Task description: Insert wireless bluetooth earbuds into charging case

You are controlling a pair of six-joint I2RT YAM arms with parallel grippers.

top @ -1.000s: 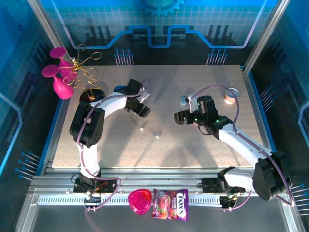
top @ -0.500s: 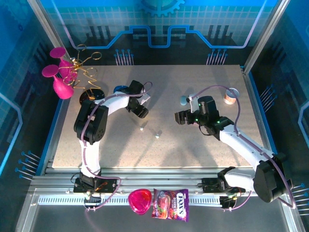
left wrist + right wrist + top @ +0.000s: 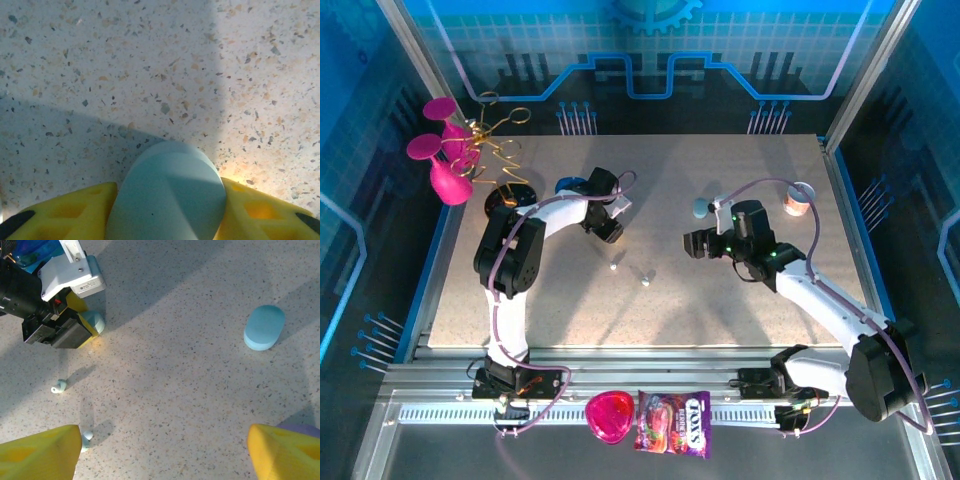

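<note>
Left tool (image 3: pixel 167 212) clenched on a pale mint charging case (image 3: pixel 170 180) resting on the speckled desk (image 3: pixel 150 75). An earbud (image 3: pixel 59 386) and a second earbud (image 3: pixel 87 436) lie loose near that case, towards the arm bases, nothing covering them. Right tool (image 3: pixel 165 450) hangs released, fingers wide, well right of the case. A blue case (image 3: pixel 265 326) lies farther right.

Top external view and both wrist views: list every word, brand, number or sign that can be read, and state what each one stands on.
"FOX'S": large white letters on the purple plastic sweet bag.
Smaller print on that same bag: too small to read.
Grey print on the white sticker on the left arm, seen from the right wrist: too blurred to read.
Nothing else legible.
</note>
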